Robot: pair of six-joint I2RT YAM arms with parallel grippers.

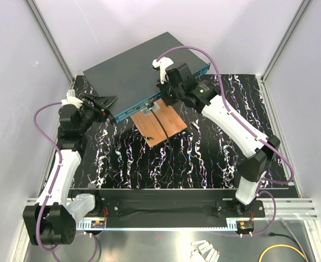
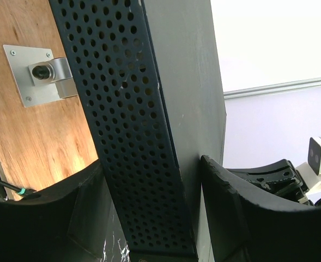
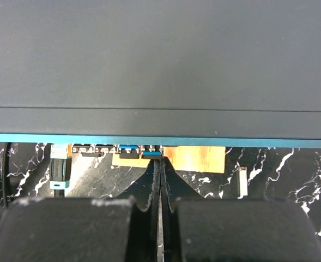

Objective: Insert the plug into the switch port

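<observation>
The switch (image 1: 133,71) is held up above the back of the table, dark grey on top with a teal front edge (image 3: 160,140) and a row of ports. My left gripper (image 1: 107,102) clamps its left corner. In the left wrist view (image 2: 149,161) the perforated side (image 2: 144,136) stands between the two fingers, with the grey top beside the right one. My right gripper (image 1: 165,94) reaches over the front edge. In the right wrist view (image 3: 161,159) its fingers are pressed together. Their tips touch a small blue plug (image 3: 152,154) at the port row. Nothing shows between the fingers.
A copper-brown board (image 1: 163,124) lies on the table below the switch, with a black cable (image 1: 160,123) across it and a metal bracket (image 2: 40,73). A second blue connector (image 3: 128,147) sits left of the plug. A small white piece (image 3: 242,182) lies on the black marbled table (image 1: 204,158).
</observation>
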